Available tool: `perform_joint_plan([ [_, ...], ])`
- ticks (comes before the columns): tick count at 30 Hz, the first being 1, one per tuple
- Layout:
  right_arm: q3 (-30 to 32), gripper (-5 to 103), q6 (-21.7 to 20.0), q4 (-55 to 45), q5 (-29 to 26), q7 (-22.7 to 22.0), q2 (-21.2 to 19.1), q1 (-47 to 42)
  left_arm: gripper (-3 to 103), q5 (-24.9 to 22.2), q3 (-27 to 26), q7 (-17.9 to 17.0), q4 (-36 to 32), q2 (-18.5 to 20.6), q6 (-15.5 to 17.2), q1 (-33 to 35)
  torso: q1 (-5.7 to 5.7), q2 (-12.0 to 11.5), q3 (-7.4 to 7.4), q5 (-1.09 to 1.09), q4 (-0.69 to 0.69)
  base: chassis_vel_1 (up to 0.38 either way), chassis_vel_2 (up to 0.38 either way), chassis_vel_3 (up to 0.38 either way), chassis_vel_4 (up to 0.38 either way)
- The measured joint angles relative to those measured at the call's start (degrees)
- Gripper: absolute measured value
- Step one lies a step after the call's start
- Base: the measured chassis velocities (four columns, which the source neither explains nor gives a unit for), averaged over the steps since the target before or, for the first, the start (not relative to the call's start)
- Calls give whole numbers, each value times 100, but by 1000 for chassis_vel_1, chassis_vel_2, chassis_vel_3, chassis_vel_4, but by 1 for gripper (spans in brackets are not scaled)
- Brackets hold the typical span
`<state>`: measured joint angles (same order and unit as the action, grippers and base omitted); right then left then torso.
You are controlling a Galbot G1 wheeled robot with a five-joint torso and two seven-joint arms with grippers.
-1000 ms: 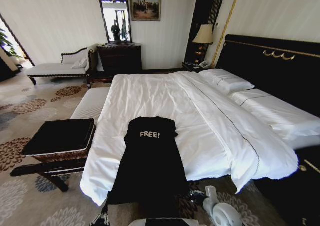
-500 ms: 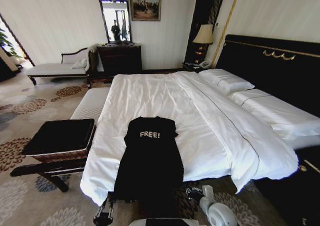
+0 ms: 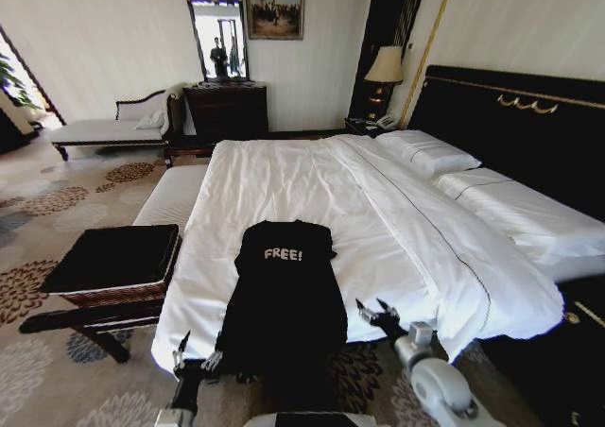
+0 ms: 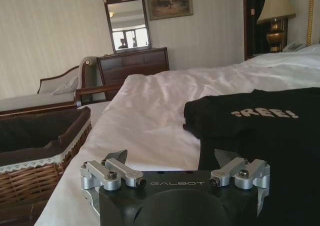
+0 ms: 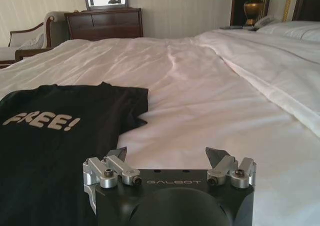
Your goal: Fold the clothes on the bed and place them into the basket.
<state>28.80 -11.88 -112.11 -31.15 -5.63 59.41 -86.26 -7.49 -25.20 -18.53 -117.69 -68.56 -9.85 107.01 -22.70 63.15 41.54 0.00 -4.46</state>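
Black cotton short-sleeved T-shirt [image 3: 286,295] with white "FREE!" lettering lies flat at the foot of the large bed with white duvet [image 3: 312,200], collar toward the bed's far side, its hem hanging over the bed's near edge; in the head view the shirt sits at 6 o'clock of the bed's surface; the sleeves stick out at the sides, and the body forms a narrow upright strip. Low rectangular brown woven wicker basket [image 3: 118,293] with a flat black fabric top stands on a dark wooden stand on the carpet, at 9 o'clock from the shirt, just beside the bed's left edge; the left wrist view shows its lace-trimmed dark liner [image 4: 40,151].

Left gripper [image 3: 197,354] hangs above the mattress edge at 7 o'clock from the shirt, close to the hem's left corner; its fingers [image 4: 116,158] are spread apart and grasp nothing. Right gripper [image 3: 376,310] sits at 4 o'clock from the shirt, at the bed's near edge beside the hem's right side, apart from the cloth; its fingers [image 5: 216,155] are likewise parted and empty, aimed across the duvet toward the bed's far side, left of the headboard [image 3: 510,125], black with gold trim.
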Motion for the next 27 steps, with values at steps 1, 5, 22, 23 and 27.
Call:
perform_joint_plan([
  [1,-47,91,37,127,20,30,-22,155,98,-70,4,8,-6,3,91,-134,0,0,0,0,1,0,0,0,0],
  [5,-306,99,83,664,32,126,-41,707,100,-334,14,12,-10,2,450,-745,-1,0,0,0,-1,0,0,0,0],
  [22,-1038,100,292,2019,-130,213,411,1872,100,-529,41,4,41,-89,622,-1044,2,0,-1,0,-2,0,0,0,0],
  [23,-1037,100,293,2027,-133,214,398,1872,100,-529,52,7,48,-114,615,-1026,2,0,-1,0,0,0,0,0,0],
  [27,-1030,100,278,2045,-190,207,359,1890,100,-510,69,14,54,-156,599,-993,3,1,-1,-1,-1,-53,68,71,-74],
])
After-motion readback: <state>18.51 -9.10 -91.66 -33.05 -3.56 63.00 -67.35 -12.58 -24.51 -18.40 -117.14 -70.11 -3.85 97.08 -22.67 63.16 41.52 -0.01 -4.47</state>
